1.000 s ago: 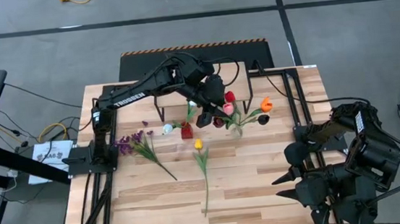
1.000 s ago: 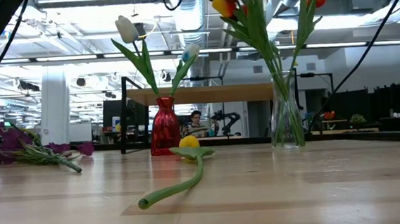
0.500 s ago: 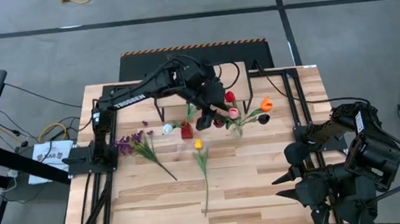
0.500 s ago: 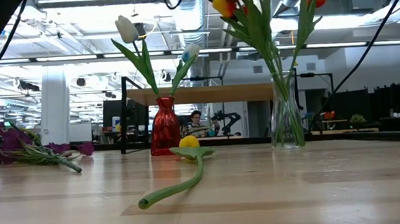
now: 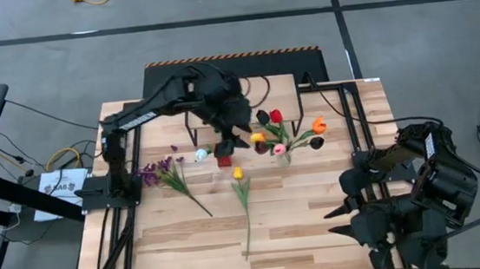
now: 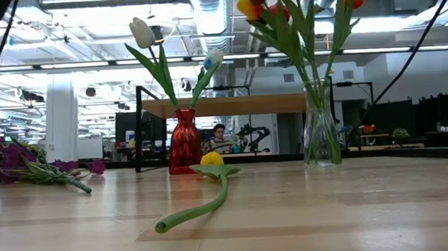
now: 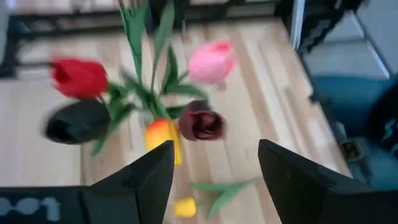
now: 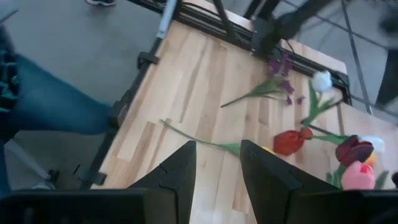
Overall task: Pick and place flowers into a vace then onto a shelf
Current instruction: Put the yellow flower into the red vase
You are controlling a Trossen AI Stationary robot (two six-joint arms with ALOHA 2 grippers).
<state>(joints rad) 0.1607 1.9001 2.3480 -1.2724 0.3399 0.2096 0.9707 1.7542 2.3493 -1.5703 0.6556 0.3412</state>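
Above the worktop's far-middle part, the left arm reaches in from its base at the left edge, elbow raised, w/ the left gripper (image 5: 226, 141) hanging over the red vase (image 5: 223, 159), fingers (image 7: 137, 180) spread apart & holding nothing. Just beside it toward the right edge stands the clear glass vase (image 6: 320, 134) w/ tulips in it: red (image 7: 79, 77), pink (image 7: 211, 61), near-black (image 7: 77, 122), dark maroon (image 7: 201, 122), yellow-orange (image 7: 161, 134) & an orange one (image 5: 319, 127) leaning toward the right edge; no bloom touches the gripper. The red vase holds two white tulips (image 6: 143, 31). The shelf (image 5: 253, 86) sits at the far edge behind the arm, partly hidden by it. A yellow tulip (image 5: 238, 174) lies flat mid-worktop, stem running toward the near edge, nearer than the gripper & apart from it. The purple blossoms (image 5: 161, 169) lie toward the left edge, stem angled to the middle. The right arm is folded at the near right corner, right gripper (image 8: 216, 163) up off the wood w/ a narrow gap between its fingers, gripping nothing.
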